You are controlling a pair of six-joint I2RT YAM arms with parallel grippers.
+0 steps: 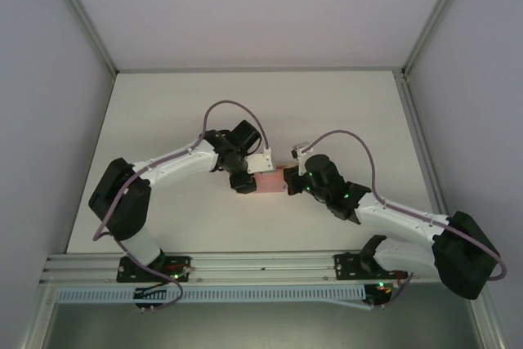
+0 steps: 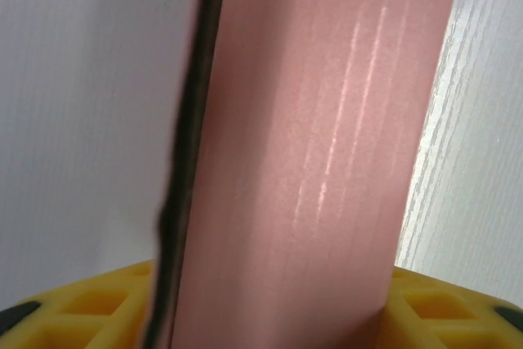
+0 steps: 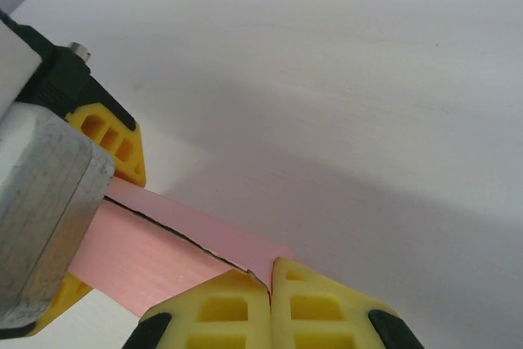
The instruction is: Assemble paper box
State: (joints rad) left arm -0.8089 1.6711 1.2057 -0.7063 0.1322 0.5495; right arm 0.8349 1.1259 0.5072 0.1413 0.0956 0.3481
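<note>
With your right gripper [image 3: 270,288] pinched shut on one edge of the small shallow pink card box [image 3: 163,251], hold that pinch steady while the left gripper [image 3: 82,226] straddles the other end (pressing or loose, you cannot tell), the smooth, faintly streaked box hanging over the middle of the white table [image 3: 343,79].

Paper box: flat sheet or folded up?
Folded, not flat: two pink faces of the paper box meet at an edge by the right gripper. Fully assembled: cannot tell.

No readable text — no labels.
</note>
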